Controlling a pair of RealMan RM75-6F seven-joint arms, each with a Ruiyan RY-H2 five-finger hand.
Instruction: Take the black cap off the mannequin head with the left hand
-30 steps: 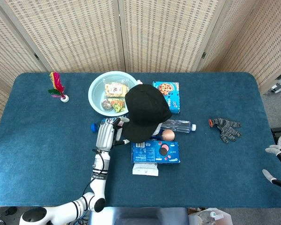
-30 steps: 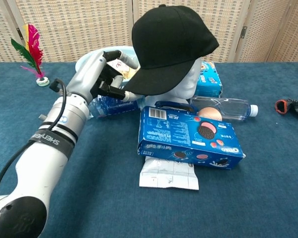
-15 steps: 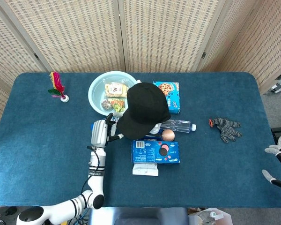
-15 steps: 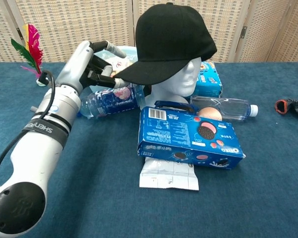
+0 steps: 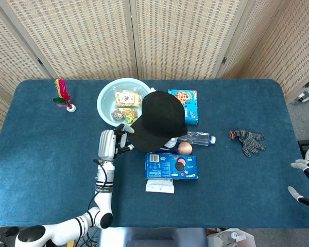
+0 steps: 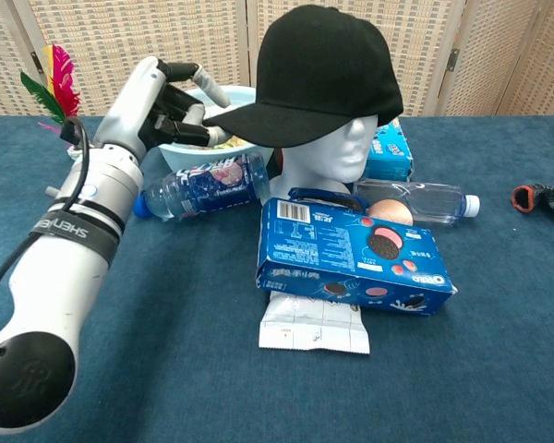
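The black cap (image 6: 325, 65) (image 5: 159, 120) sits on the white mannequin head (image 6: 332, 155), with its brim lifted to about level and pointing left. My left hand (image 6: 171, 104) (image 5: 111, 143) pinches the tip of the brim between thumb and fingers, at the left of the head. The cap's crown still covers the top of the head. My right hand (image 5: 307, 179) shows only at the right edge of the head view, fingers apart, holding nothing.
A light blue bowl (image 5: 105, 99) of snacks stands behind the head. A blue-labelled bottle (image 6: 203, 185) lies under the brim. In front lie a blue cookie box (image 6: 351, 257), a white packet (image 6: 314, 325), a clear bottle (image 6: 425, 200) and an egg-shaped object (image 6: 388, 211). A glove (image 5: 250, 140) and a shuttlecock (image 5: 63, 95) lie at the sides.
My left hand has moved up and to the left with the brim, raising it from a downward tilt to about level and uncovering the mannequin's face. The right hand has stayed still.
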